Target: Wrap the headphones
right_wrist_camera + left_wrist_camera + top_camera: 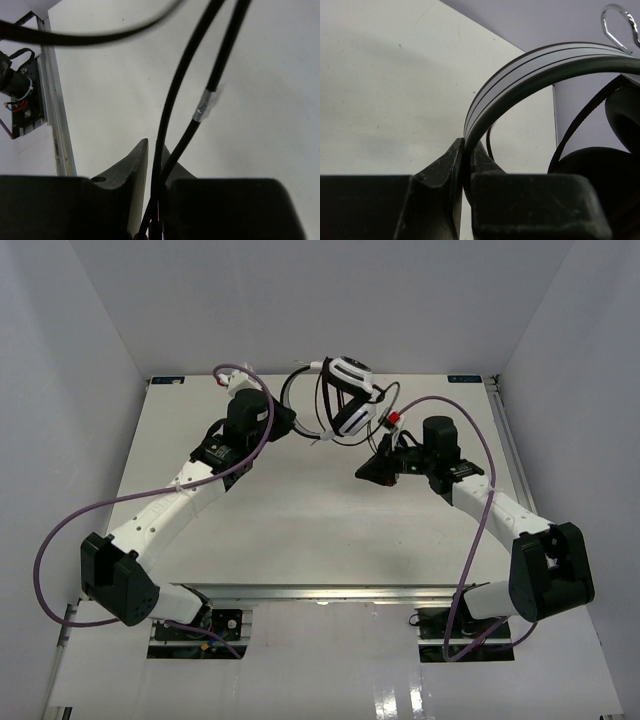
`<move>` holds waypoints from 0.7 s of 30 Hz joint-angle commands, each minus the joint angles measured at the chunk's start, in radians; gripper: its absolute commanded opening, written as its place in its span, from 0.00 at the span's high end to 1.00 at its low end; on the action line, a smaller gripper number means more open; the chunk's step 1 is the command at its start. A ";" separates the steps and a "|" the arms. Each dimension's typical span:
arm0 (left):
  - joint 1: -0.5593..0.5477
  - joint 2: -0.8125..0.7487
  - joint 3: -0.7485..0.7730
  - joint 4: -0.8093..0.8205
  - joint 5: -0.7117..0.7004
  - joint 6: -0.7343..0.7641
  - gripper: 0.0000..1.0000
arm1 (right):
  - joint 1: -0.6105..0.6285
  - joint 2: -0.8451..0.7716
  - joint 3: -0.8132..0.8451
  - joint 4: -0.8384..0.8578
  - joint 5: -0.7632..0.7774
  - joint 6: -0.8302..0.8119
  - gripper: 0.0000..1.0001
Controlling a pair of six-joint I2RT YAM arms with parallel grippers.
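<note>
At the far side of the tabletop (pixel 300 530), between the two arms, the headphones (pixel 348 395) hang lifted, with the white earcups tilted and one above the other. From the left wrist view, the left fingers (pixel 456 157) are pressed together on the thin black headband (pixel 520 80), which curves up and to the right from them. From the right wrist view, the right fingers (pixel 140 160) stand narrow, with two strands of the black cable (pixel 175 100) pinched between them; one strand carries a small piece of clear tape.

White table (pixel 300 530) (faintly speckled), metal rail (pixel 330 592) at near edge
</note>
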 commanded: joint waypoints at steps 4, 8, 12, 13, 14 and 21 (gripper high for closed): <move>0.003 -0.068 -0.117 0.371 0.048 -0.321 1.00 | 0.007 -0.039 0.081 -0.161 0.052 -0.014 0.92; 0.002 -0.037 -0.094 0.370 0.120 -0.306 1.00 | 0.007 -0.002 0.163 -0.270 0.098 -0.053 0.92; 0.002 -0.038 -0.082 0.306 0.120 -0.246 1.00 | 0.007 -0.008 0.172 -0.293 0.191 -0.085 0.92; 0.003 -0.040 -0.086 0.294 0.111 -0.233 1.00 | 0.007 -0.016 0.173 -0.300 0.218 -0.100 0.92; 0.005 -0.042 -0.095 0.290 0.102 -0.222 1.00 | 0.007 -0.025 0.175 -0.307 0.247 -0.118 0.92; 0.052 -0.019 -0.136 0.298 0.102 -0.191 1.00 | 0.065 -0.175 0.192 -0.393 0.502 -0.404 0.92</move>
